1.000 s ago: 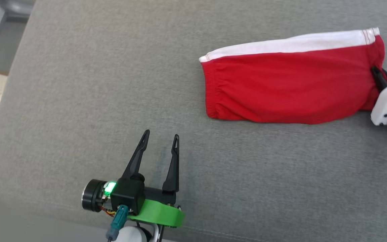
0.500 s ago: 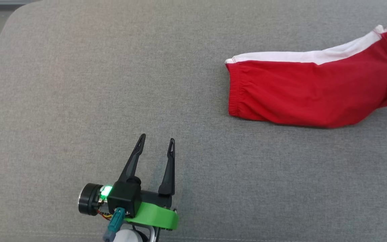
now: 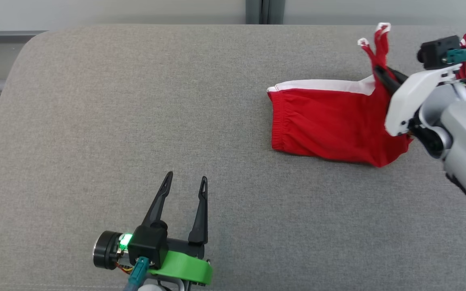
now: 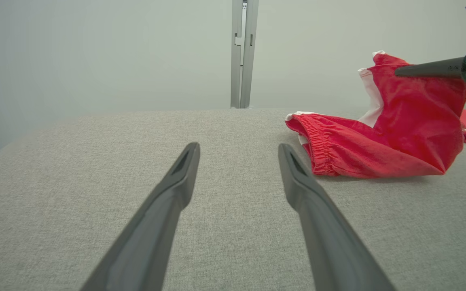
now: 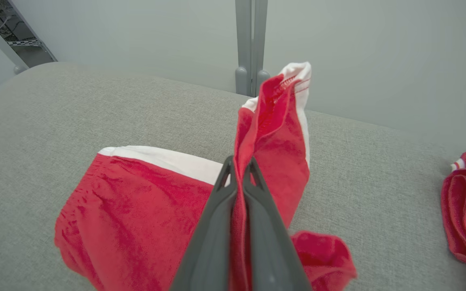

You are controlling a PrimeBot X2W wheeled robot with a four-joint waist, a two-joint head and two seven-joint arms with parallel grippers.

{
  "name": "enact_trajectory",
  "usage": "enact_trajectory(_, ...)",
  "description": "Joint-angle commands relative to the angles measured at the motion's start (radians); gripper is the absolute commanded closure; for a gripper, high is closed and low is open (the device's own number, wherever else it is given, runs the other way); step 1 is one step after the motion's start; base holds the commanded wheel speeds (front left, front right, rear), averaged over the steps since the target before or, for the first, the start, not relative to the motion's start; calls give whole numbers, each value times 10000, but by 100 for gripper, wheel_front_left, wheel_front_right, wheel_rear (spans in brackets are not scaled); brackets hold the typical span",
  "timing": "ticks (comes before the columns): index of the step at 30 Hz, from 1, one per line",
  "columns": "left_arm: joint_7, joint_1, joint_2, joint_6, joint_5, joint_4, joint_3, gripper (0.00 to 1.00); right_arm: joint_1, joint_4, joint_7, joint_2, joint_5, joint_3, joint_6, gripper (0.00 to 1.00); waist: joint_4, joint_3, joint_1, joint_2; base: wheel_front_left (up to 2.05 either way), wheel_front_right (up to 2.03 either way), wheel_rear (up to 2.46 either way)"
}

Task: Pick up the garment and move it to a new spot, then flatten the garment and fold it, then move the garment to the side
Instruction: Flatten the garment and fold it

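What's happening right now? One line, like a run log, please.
step: pick up | right gripper: shut on red garment, one end raised, rest on grey cushion | left gripper: open, empty

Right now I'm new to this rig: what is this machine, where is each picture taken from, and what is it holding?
It is a two-armed robot. The head view looks down from its head; each wrist view looks along one arm's two dark fingers. A red garment with a white stripe lies on a grey padded surface. The right gripper is shut on its edge, holding that end raised. The left gripper is open, holding nothing. Another red cloth lies further right.
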Motion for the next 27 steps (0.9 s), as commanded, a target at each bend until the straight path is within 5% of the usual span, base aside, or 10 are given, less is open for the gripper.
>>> enact_trajectory(1, -26, 127, 30, 56, -21, -6, 55, 0, 59, -36, 24, 206, 59, -52, -13, 100, 47, -44, 0, 0, 0, 0, 0)
enact_trajectory(18, -26, -97, 30, 75, -103, 105, 21, 0, 702, 596, -947, 3257, 17, -877, -11, 100, 28, 381, 0, 0, 0, 0, 0)
enact_trajectory(19, -26, -104, 28, 68, -128, 125, 24, 0, 719, 598, -944, 3400, 51, -901, -11, 88, 4, 421, 0, 0, 0, 0, 0)
enact_trajectory(21, -26, -162, 30, 57, -138, 188, 10, 0, 735, 578, -1005, 3692, 165, -983, -11, 0, -56, 513, 0, 0, 0, 0, 0)
enact_trajectory(27, -26, -318, 30, 100, -193, 247, -13, 0, 957, -556, -1385, 3723, 1085, -1441, -8, 0, -305, 593, 0, 0, 0, 0, 0)
